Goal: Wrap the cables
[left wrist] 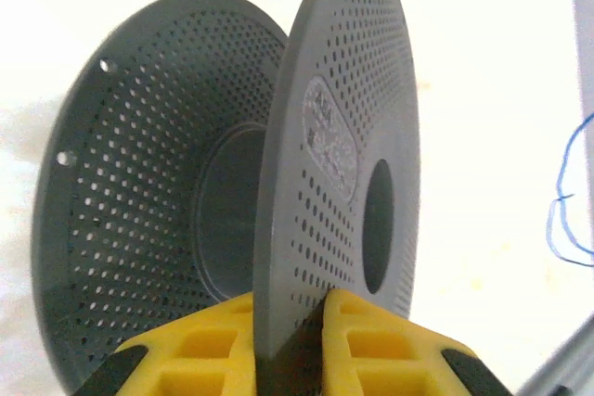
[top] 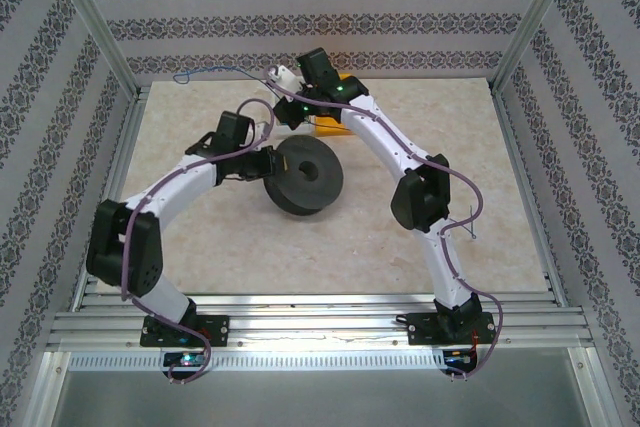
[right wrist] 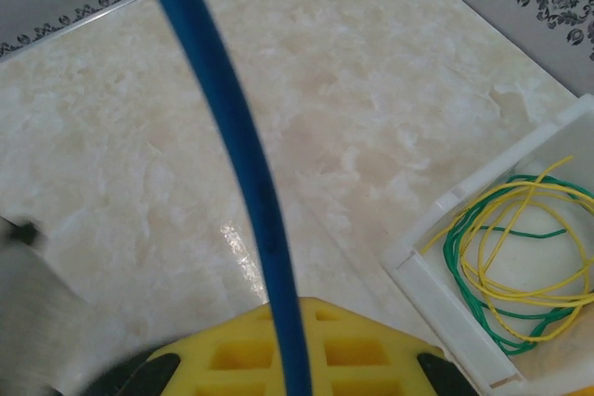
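A black perforated spool (top: 305,179) is held tilted in the air over the middle of the table. My left gripper (top: 268,162) is at its left side. In the left wrist view the yellow jaws of the left gripper (left wrist: 292,308) are shut on the rim of the spool's near flange (left wrist: 339,136). A thin dark-blue cable (top: 215,69) runs along the back wall to my right gripper (top: 283,77), which is raised at the back centre. In the right wrist view the right gripper (right wrist: 290,322) is shut on the blue cable (right wrist: 237,136), which leads up and away to the left.
A white tray (right wrist: 436,275) holding green and yellow wires (right wrist: 520,257) lies just right of my right gripper. A yellow object (top: 330,127) sits under the right arm behind the spool. Loose loops of the blue cable (left wrist: 566,201) hang beyond the spool.
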You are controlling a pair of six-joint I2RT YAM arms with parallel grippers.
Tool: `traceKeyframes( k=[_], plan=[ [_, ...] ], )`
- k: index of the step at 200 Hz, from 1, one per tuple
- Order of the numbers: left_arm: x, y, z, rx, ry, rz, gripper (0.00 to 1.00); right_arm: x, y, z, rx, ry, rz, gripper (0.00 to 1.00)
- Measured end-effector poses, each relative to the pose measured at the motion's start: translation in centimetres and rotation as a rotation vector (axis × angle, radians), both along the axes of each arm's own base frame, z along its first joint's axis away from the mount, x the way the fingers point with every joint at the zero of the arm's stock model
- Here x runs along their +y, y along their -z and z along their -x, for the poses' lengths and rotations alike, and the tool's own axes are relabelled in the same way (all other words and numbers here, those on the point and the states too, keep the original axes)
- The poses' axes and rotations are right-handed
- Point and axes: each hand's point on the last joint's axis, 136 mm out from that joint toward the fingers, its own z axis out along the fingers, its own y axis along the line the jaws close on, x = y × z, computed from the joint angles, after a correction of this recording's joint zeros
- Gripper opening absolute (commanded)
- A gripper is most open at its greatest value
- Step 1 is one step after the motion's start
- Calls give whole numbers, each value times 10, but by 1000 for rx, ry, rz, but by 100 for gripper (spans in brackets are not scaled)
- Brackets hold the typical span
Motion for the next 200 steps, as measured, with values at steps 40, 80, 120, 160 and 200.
traceKeyframes(
  k=[40,80,120,160,200],
  plan=[
    [54,-58,8,-99,-69,-308,0,-7,-6,-5,-5,18,-15,0],
    [84,-50,24,-42,-56,-499,0,-8,-7,-7,-1,21,-30,0],
    [92,-38,19,-26,-50,-566,0,-6,-9,-6,13,21,-45,0],
    [92,-39,13,-37,-57,-577,0,-6,-9,-6,14,19,-46,0],
    [94,-32,11,-20,-44,-604,47,-6,-9,-5,16,18,-48,0]
  ],
)
